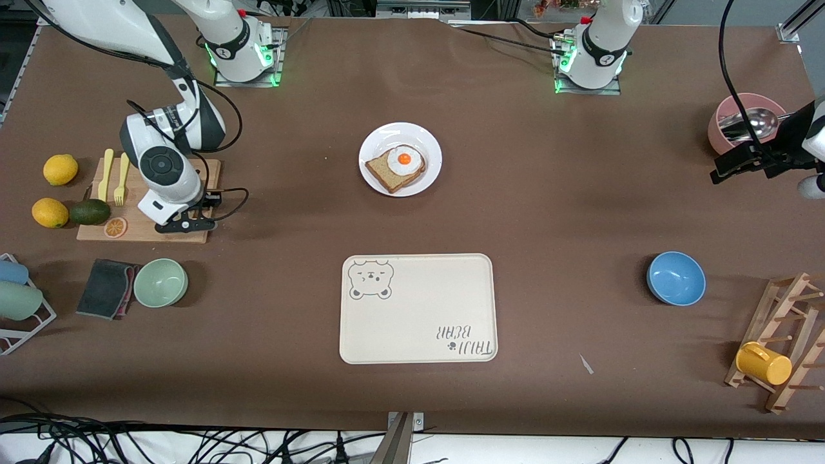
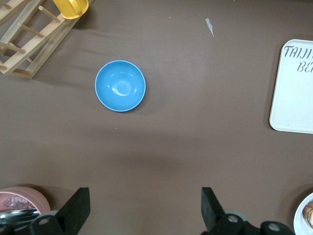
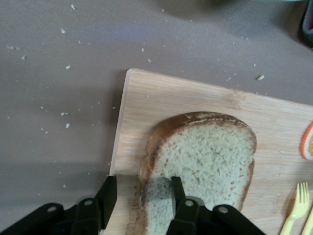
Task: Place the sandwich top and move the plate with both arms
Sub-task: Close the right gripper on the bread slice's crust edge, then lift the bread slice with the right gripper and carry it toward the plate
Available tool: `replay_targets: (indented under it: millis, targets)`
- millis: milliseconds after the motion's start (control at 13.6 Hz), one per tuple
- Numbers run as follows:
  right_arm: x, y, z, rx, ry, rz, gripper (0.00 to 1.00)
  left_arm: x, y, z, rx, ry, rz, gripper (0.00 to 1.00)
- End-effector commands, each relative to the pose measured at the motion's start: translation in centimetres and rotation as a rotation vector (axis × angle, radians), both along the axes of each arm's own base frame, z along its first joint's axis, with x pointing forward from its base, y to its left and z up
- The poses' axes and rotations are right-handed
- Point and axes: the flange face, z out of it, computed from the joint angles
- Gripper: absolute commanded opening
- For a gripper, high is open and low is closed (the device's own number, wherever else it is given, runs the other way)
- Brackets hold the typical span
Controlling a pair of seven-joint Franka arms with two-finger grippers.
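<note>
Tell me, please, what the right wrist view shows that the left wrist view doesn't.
Only the right wrist view: the bread slice lying on the cutting board, the right gripper with its fingers around the slice's crust edge, and a yellow fork. Only the left wrist view: the blue bowl, tray, yellow mug, and open left gripper. Shared: the brown table.

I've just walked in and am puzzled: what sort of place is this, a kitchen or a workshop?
Probably a robotics lab staged as a kitchen: two white jointed robot arms bolted to a brown-covered table, loose cables along its edge, and a round white plate of egg toast.
</note>
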Motion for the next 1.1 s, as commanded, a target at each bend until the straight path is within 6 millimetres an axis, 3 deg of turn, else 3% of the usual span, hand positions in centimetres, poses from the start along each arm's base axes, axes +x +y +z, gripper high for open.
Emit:
replay_targets:
  millis: [0,294,368,589,736,1030]
  targets:
    - [-0.2,-0.4,-0.4,-0.016,0.001,-0.006,0.35,0.0,-0.1,0.6,-0.024,0.002,0.008,1.00]
    - [-0.3,-0.7,-0.8,-0.022,0.008,-0.028,0.03,0.0,-0.1,0.6,-0.024,0.002,0.011,1.00]
    - [-0.2,-0.6,-0.9,-0.025,0.004,-0.042,0.00,0.0,-0.1,0.5,-0.024,0.004,0.011,1.00]
    - [0.5,-0.1,-0.2,-0.030,-0.009,-0.043,0.00,0.0,-0.1,0.6,-0.024,0.002,0.008,1.00]
    - [2.2,0.1,1.6,-0.075,0.017,-0.062,0.00,0.0,-0.1,0.6,-0.024,0.002,0.008,1.00]
    - [5.7,3.4,5.7,-0.164,0.053,-0.060,0.00,0.0,-0.1,0.5,-0.024,0.004,0.011,1.00]
